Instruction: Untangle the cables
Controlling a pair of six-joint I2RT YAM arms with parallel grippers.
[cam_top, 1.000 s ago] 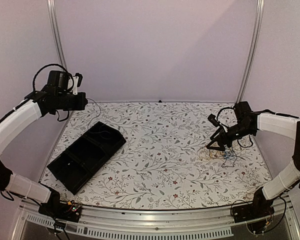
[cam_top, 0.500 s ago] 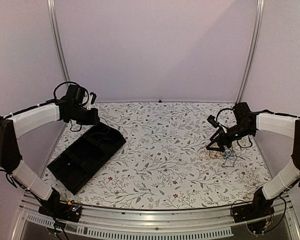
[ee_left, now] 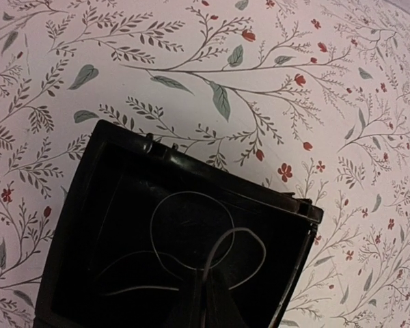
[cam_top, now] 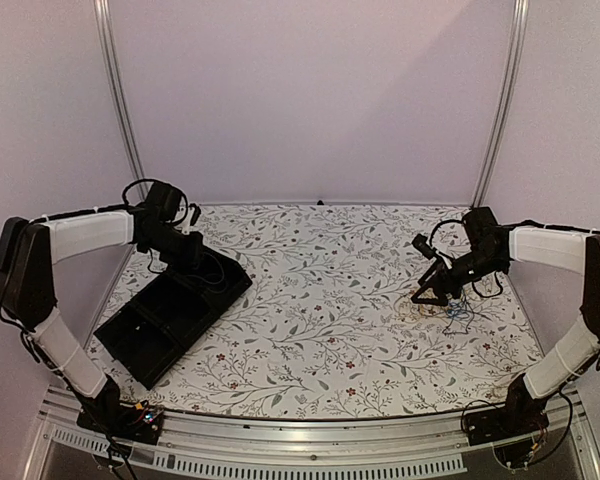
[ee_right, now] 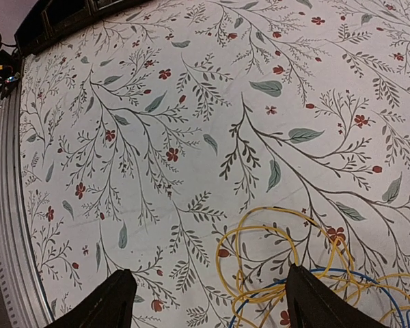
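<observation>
A thin light grey cable (ee_left: pixel 190 192) lies in loose loops inside the end compartment of a black tray (ee_left: pixel 212 171). My left gripper (ee_left: pixel 203 280) is shut on this cable where its loops cross, low over the tray (cam_top: pixel 130 335). In the top view the left gripper (cam_top: pixel 212 268) is at the tray's far end. Yellow cables (ee_right: pixel 260 291) and a blue cable (ee_right: pixel 342 272) lie tangled on the floral table. My right gripper (ee_right: pixel 215 301) is open and empty just above them, with the right fingertip over the tangle. In the top view the right gripper (cam_top: pixel 425 294) is beside the bundle (cam_top: pixel 452 312).
The black tray has several compartments and lies diagonally at the left of the floral table (cam_top: pixel 320 300). Metal frame posts (cam_top: pixel 500 110) stand at the back corners. The table's metal front rail (cam_top: pixel 310 455) runs along the near edge.
My left arm has swung down and to the right, from raised above the table's left edge to low over the tray's far end. The right arm has hardly moved.
</observation>
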